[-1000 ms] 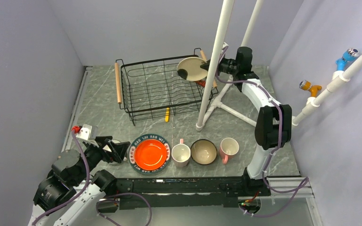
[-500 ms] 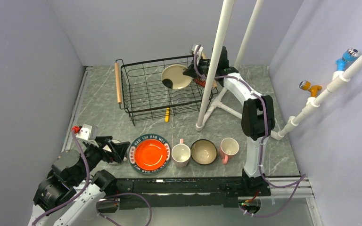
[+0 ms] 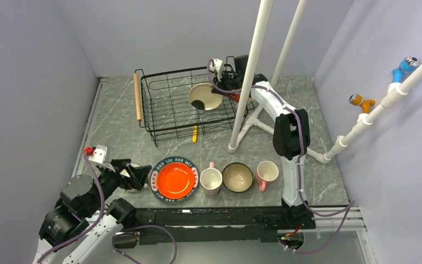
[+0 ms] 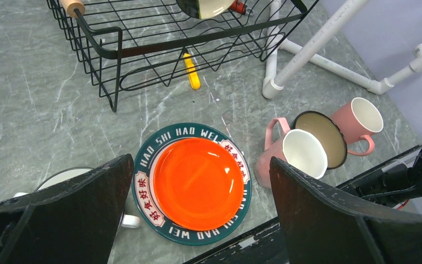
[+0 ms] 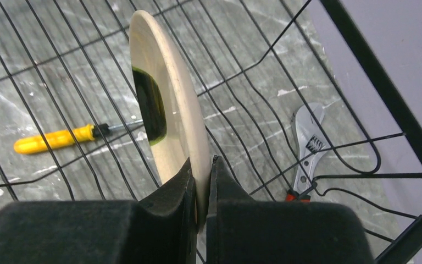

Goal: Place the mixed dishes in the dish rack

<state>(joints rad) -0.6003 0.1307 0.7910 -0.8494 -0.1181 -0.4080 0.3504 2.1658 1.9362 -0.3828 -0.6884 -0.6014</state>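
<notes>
My right gripper [image 5: 200,165] is pinched on the rim of the cream dish [image 5: 170,104]. The dish stands on edge, just over the dish rack [image 5: 362,62] wires at its right end. My left gripper [image 4: 200,212] gapes open over the big plate [image 4: 159,140], well away.

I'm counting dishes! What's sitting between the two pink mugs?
A round dark-rimmed tan-inside bowl sits between the left pink mug and the right pink mug, seen in the top view.
</notes>
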